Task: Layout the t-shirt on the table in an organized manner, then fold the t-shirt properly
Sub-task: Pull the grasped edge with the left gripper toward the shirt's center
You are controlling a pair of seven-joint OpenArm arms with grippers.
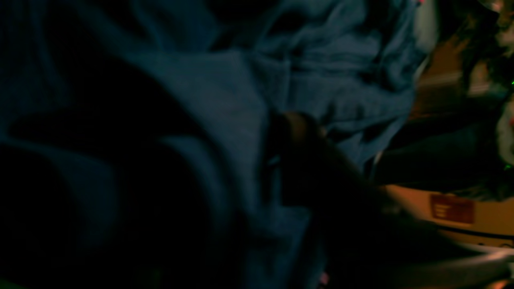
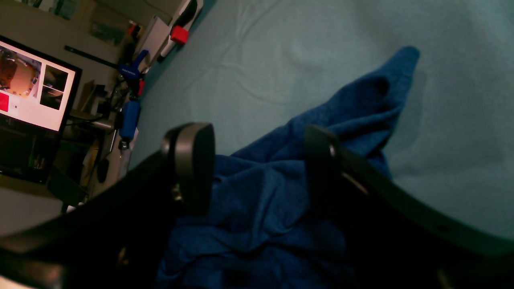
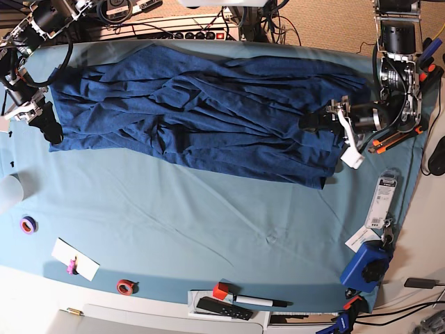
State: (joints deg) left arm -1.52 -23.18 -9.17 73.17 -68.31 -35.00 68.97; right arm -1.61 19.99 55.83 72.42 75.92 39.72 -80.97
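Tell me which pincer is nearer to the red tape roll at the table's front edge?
The right. The red tape roll lies toward the side where the right pincer sits at the t-shirt's end; the left pincer is at the opposite end, farther away.

purple tape roll [image 3: 28, 224]; red tape roll [image 3: 124, 286] | black remote [image 3: 222, 308]; marker [image 3: 259, 301] | monitor [image 2: 30, 90]

I find the left wrist view dark and blurred: the left gripper [image 1: 297, 132] shows only as a shadow against the t-shirt [image 1: 329, 80], so I cannot read its jaw position. The label on the red tag [image 1: 451, 208] is illegible.
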